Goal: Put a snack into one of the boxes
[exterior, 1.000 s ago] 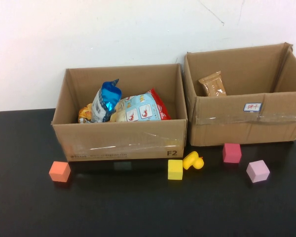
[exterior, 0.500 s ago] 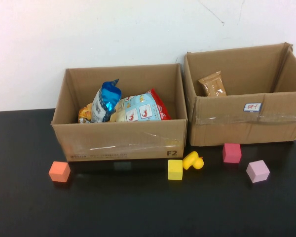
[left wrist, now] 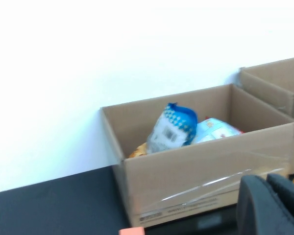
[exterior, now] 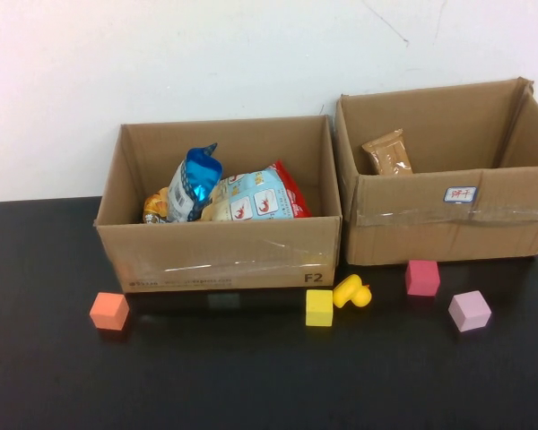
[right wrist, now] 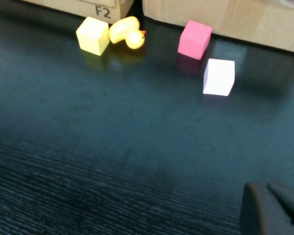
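Note:
Two open cardboard boxes stand at the back of the black table. The left box (exterior: 220, 255) holds a blue snack bag (exterior: 195, 184), a light-blue and red snack bag (exterior: 255, 197) and an orange snack (exterior: 154, 208). The right box (exterior: 448, 219) holds a brown snack packet (exterior: 387, 152). Neither gripper shows in the high view. My left gripper (left wrist: 267, 182) is shut and empty, high in front of the left box (left wrist: 201, 171). My right gripper (right wrist: 264, 188) is shut and empty, above bare table in front of the blocks.
In front of the boxes lie an orange cube (exterior: 109, 311), a yellow cube (exterior: 319, 307), a yellow duck (exterior: 351, 292), a pink cube (exterior: 422, 278) and a lilac cube (exterior: 469, 311). A white wall rises behind the boxes.

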{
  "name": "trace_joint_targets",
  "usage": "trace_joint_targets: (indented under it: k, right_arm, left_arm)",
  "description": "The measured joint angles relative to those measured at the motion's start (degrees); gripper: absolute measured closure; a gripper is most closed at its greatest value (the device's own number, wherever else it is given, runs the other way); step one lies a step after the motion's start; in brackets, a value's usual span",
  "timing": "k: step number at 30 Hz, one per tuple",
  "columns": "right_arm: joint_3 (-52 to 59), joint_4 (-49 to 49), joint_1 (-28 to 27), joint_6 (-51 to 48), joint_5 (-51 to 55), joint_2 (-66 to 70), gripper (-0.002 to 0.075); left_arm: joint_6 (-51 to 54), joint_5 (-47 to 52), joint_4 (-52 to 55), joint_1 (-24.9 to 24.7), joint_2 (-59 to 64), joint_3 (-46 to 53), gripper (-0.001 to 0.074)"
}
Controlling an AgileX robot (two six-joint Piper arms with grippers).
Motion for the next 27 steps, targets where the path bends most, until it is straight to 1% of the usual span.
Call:
trace_joint_targets:
  k: [7, 8, 10, 13, 19, 27]
  right_arm:
    - [0.00, 0.00, 0.00, 0.00, 0.20, 0.00, 0.0727]
    - [0.00, 0.03, 0.00, 0.00, 0.20, 0.00, 0.0727]
    - [0.00, 0.03, 0.00, 0.00, 0.20, 0.00, 0.0727]
    - [0.00, 0.03, 0.00, 0.00, 0.20, 0.00, 0.0727]
    - [0.00, 0.03, 0.00, 0.00, 0.32, 0.00, 0.0727]
    - [0.00, 0.03, 0.00, 0.00, 0.32, 0.00, 0.0727]
  left_arm:
    - [0.39, -2.37, 0.76, 10.29, -2.36, 8.68, 0.0736]
    - [0.39, -2.51, 0.49, 12.53, -2.36, 11.87, 0.0736]
    - [-0.04, -0.79, 0.10, 13.51, -2.36, 13.07, 0.0736]
    - [-1.03, 2.49, -0.17, 13.72, -2.36, 13.30, 0.0736]
    - [-1.03, 3.34, -0.27, 13.77, -2.45, 13.08, 0.0736]
    - [-1.03, 3.46, -0.82, 16.33, -2.45, 13.08, 0.0736]
